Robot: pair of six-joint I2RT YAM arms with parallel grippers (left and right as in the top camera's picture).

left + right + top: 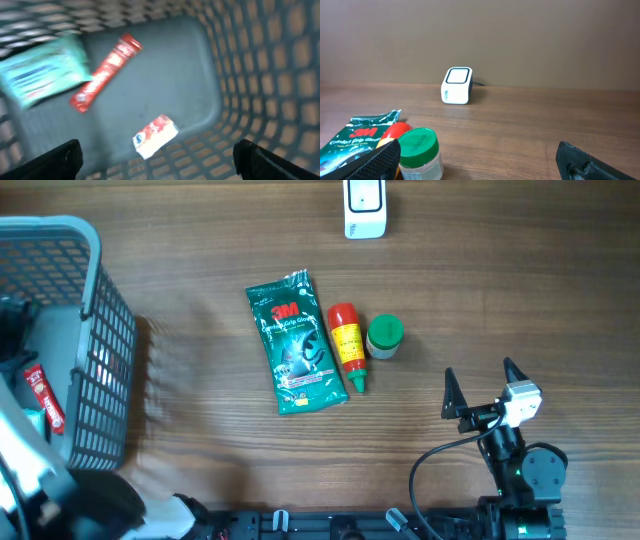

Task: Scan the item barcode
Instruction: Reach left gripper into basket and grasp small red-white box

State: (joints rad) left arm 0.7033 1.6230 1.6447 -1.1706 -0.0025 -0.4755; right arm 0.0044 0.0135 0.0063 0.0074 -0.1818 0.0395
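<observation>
The white barcode scanner point(365, 208) stands at the table's far edge; in the right wrist view the scanner point(457, 85) faces me. A green 3M pack point(295, 342), a red bottle point(347, 345) and a green-lidded jar point(384, 337) lie mid-table. My right gripper point(485, 390) is open and empty, hovering near the front right, just right of the jar point(420, 152). My left gripper point(157, 150) is open and empty inside the grey basket point(95, 270), above a small white-and-red sachet point(155, 136), a red stick pack point(105, 72) and a teal pack point(42, 75).
The basket's lattice walls point(270, 75) rise on all sides of the left gripper. Bare wood lies between the right gripper and the scanner. The left wrist view is motion-blurred.
</observation>
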